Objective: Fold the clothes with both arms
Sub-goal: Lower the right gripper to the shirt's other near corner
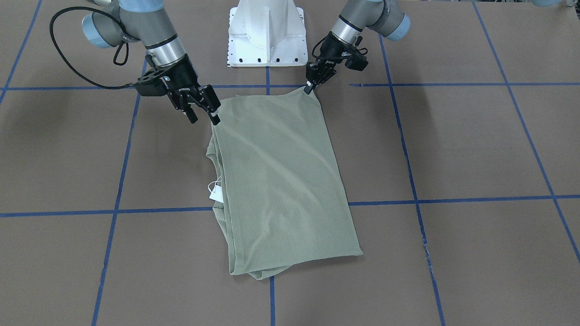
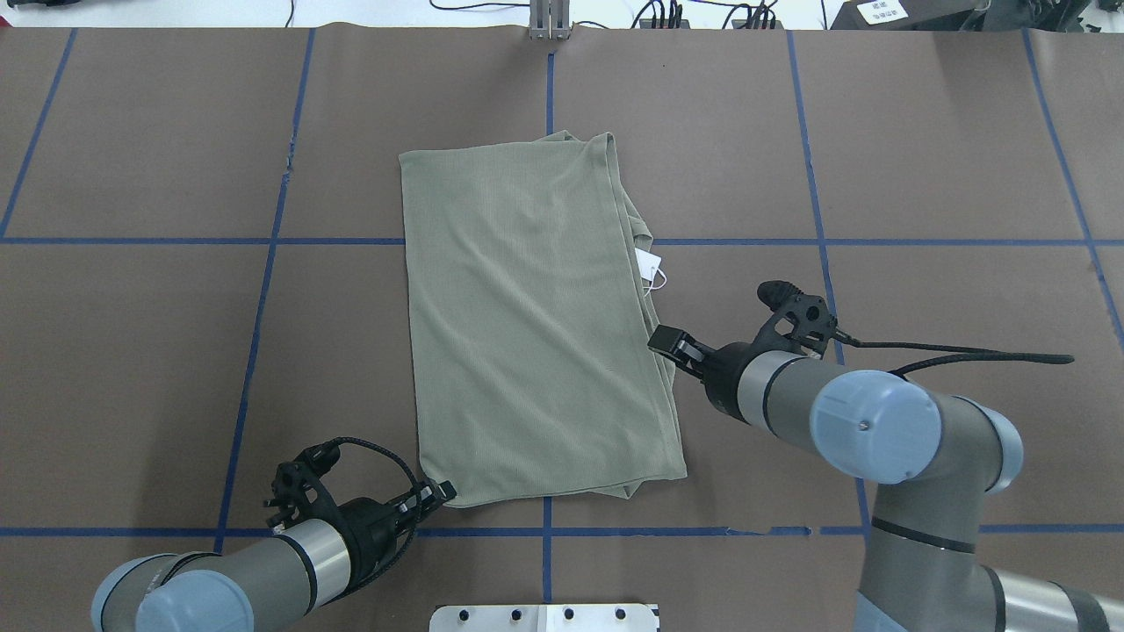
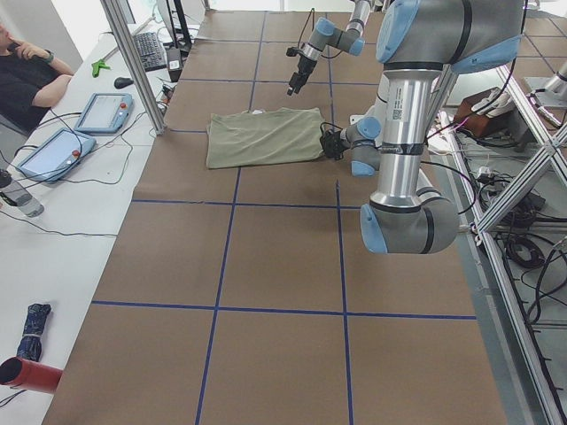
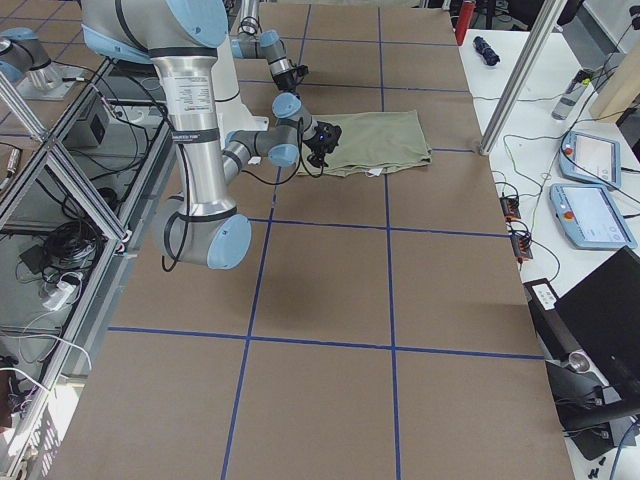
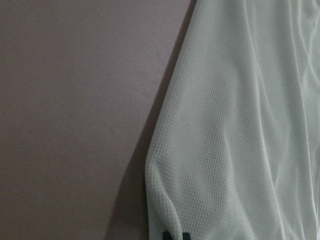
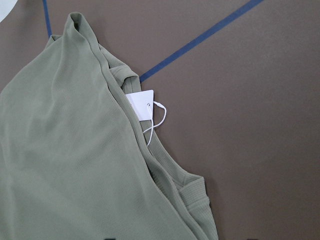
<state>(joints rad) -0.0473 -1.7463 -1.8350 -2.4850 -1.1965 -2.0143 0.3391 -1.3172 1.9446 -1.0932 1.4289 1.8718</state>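
Observation:
The sage-green shirt [image 1: 281,181] lies folded into a long rectangle on the brown table [image 1: 476,145], and its white hang tag [image 1: 215,195] sticks out at one long edge. My left gripper [image 1: 309,89] is shut on the shirt's corner nearest the robot [image 2: 446,490], and the left wrist view shows the fabric [image 5: 225,130] pinched at its fingertips [image 5: 175,235]. Over the shirt's tag-side edge, my right gripper [image 1: 205,118] is open, one finger just above that edge [image 2: 665,340]. The right wrist view shows the tag [image 6: 140,105] and the layered edges, with no fingers in view.
The white pedestal base [image 1: 266,36] stands just behind the shirt. Blue tape lines [image 2: 263,290] cross the table. A side bench with tablets [image 3: 106,111] and a seated person [image 3: 27,75] runs along the far edge, with a metal post [image 3: 133,62] at it.

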